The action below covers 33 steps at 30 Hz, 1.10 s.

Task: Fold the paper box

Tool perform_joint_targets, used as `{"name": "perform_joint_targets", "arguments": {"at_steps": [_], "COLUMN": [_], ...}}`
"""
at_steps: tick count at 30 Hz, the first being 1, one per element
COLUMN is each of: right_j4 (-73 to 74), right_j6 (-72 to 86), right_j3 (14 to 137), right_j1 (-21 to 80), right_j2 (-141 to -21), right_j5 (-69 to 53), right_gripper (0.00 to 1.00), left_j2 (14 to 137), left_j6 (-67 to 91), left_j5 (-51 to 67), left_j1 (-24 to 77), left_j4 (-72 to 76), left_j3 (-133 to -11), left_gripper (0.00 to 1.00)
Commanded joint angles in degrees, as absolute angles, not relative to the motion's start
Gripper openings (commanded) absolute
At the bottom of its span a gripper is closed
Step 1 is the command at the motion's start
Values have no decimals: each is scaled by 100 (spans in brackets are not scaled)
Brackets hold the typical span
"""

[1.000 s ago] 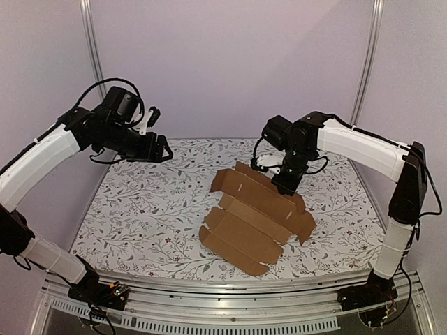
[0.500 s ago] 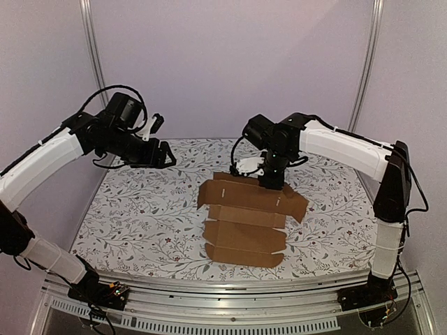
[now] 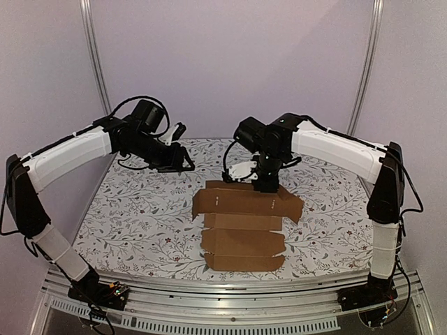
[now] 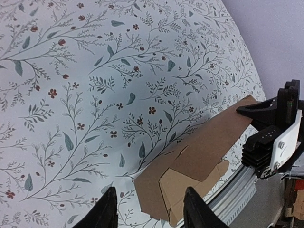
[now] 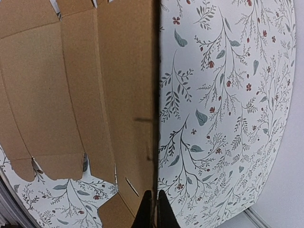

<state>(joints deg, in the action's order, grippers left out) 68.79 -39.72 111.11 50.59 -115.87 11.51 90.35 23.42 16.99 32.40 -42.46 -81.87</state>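
The paper box (image 3: 241,230) is a flat brown die-cut sheet lying unfolded on the floral table, its far panel lifted a little. My right gripper (image 3: 264,183) is shut on the right part of that far edge. In the right wrist view its closed fingertips (image 5: 152,192) pinch the thin cardboard edge, and the box (image 5: 71,95) spreads out to the left. My left gripper (image 3: 187,165) hovers behind and to the left of the sheet, open, with nothing between its fingers. Its wrist view shows the left gripper (image 4: 150,190) above a corner of the box (image 4: 204,142).
A floral cloth (image 3: 133,209) covers the table. A metal rail (image 3: 230,293) runs along the near edge. Two upright posts (image 3: 94,63) and purple walls close the back and sides. The right arm's black wrist (image 4: 273,137) shows beyond the sheet.
The right gripper has pulled the sheet left and turned it square to the table's front edge. The left arm has swung right toward the sheet, and its jaws have narrowed.
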Motion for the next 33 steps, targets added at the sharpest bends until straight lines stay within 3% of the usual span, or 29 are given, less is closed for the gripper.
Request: {"name": "perform_joint_targets", "arguments": {"at_steps": [1, 22, 33], "right_j4": [7376, 8503, 8483], "right_j6": [-3957, -3589, -3381], "right_j3": [11422, 12107, 12109], "right_j1": [5077, 5076, 5077], "right_j2": [-11339, -11266, -11402], "right_j5": [849, 368, 395], "right_gripper": [0, 0, 0], "left_j2": [9143, 9536, 9570], "left_j6": [2396, 2324, 2239], "left_j5": [2063, 2921, 2962], "left_j1": [3252, 3547, 3774], "left_j4": [-4044, -4192, -4332], "left_j3": [-8489, -8836, -8981], "left_gripper": [43, 8, 0]}}
